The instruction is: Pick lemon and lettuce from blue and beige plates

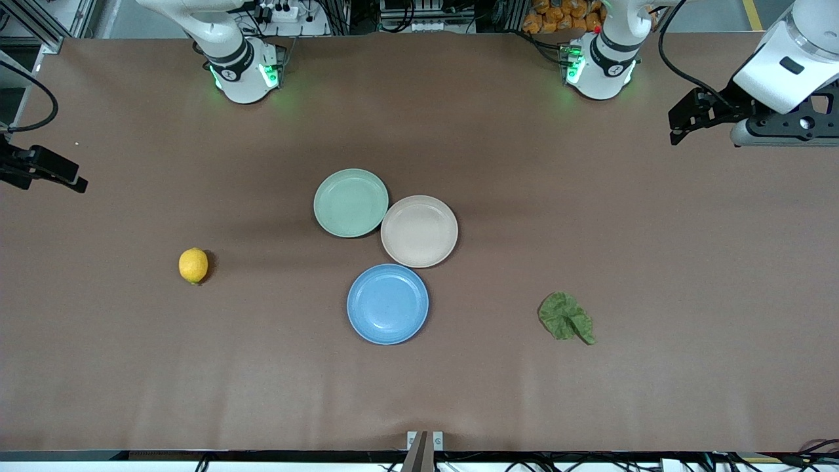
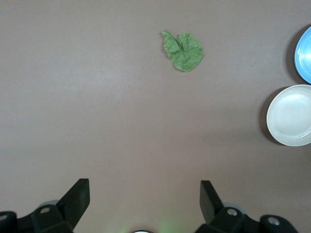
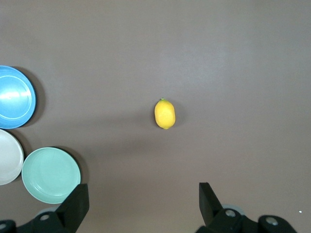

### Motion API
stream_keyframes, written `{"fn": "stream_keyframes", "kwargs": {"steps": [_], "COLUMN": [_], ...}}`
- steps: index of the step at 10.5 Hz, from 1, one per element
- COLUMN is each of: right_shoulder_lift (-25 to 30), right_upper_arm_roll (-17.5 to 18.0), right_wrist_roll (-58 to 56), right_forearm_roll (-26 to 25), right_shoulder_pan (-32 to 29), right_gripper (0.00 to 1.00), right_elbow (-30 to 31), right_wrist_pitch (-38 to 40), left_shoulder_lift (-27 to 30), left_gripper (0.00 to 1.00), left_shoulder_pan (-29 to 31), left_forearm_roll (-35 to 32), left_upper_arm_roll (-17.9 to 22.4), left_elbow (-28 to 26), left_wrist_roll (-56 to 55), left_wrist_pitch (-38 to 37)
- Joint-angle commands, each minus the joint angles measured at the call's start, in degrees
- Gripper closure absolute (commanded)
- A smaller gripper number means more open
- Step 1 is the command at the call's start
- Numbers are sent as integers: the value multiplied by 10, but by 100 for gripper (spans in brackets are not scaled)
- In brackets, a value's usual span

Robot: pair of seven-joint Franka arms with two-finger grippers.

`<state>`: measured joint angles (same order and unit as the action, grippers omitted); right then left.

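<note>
Hovering both grippers, left [image 2: 145, 204] and right [image 3: 141, 204], jaws spread wide and empty, over opposite ends of the counter [image 1: 655, 393]. Lemon [image 1: 193, 265] and lettuce [image 1: 566, 318] lie on bare counter, not on blue plate [image 1: 387, 303] or beige plate [image 1: 419, 231]. Risk: lemon rolls away, flat leaf slips the pinch.

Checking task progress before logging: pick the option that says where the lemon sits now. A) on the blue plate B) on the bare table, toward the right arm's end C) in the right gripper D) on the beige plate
B: the lemon lies on the bare table toward the right arm's end, apart from the blue plate and the beige plate, both of which hold nothing.
</note>
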<state>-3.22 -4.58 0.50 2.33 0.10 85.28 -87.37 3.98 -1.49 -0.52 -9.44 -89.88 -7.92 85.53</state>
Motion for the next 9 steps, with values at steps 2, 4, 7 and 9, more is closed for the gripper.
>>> {"fn": "stream_keyframes", "kwargs": {"steps": [2, 4, 7, 9], "right_shoulder_lift": [2, 2, 2, 2], "right_upper_arm_roll": [9, 9, 10, 10], "right_wrist_roll": [6, 6, 6, 6], "right_forearm_roll": [-8, -8, -8, -8], "right_shoulder_pan": [-3, -3, -3, -4], "right_gripper": [0, 0, 0, 0], "right_elbow": [-5, -5, -5, -5], "right_wrist_pitch": [13, 19, 22, 22], "left_shoulder_lift": [-1, -1, -1, -1], "left_gripper": [0, 0, 0, 0], "left_shoulder_pan": [5, 5, 5, 5], "left_forearm_roll": [12, 12, 12, 12], "left_upper_arm_roll": [-1, -1, -1, -1], "left_elbow": [11, 11, 11, 11], "left_wrist_roll": [17, 17, 17, 17], "left_wrist_pitch": [-12, -12, -12, -12]}}
